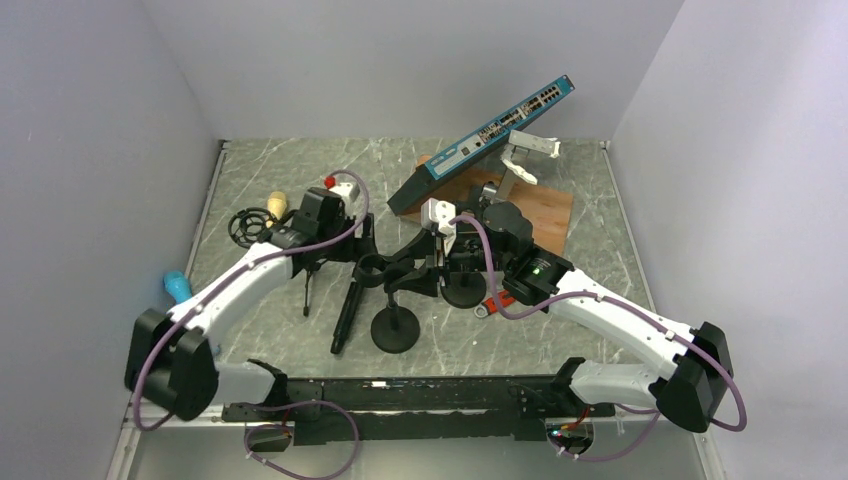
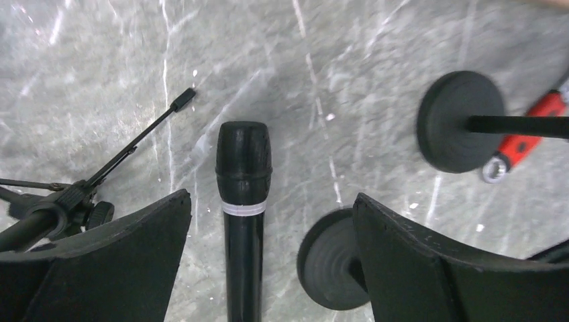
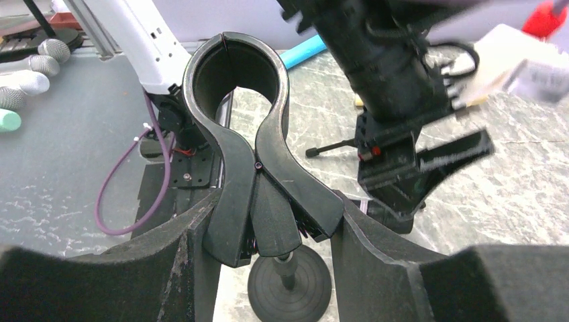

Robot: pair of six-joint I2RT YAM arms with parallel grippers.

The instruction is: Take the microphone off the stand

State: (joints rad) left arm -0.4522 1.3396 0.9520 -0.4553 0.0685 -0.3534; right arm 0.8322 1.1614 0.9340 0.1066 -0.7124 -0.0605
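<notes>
Lying black microphone (image 2: 243, 201), white band; left jaws released, right jaws clenching clip (image 3: 272, 174).

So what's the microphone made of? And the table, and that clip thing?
The microphone looks like matte black plastic or painted metal, since it shines only dully. Its thin pale band may be metal. The table looks like grey marble with white veins, though it could be a printed sheet. The clip looks like smooth, slightly glossy black plastic.

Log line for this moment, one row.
microphone: out of clip, lying on table | clip: empty | left gripper: open, astride microphone | right gripper: shut on clip
</notes>
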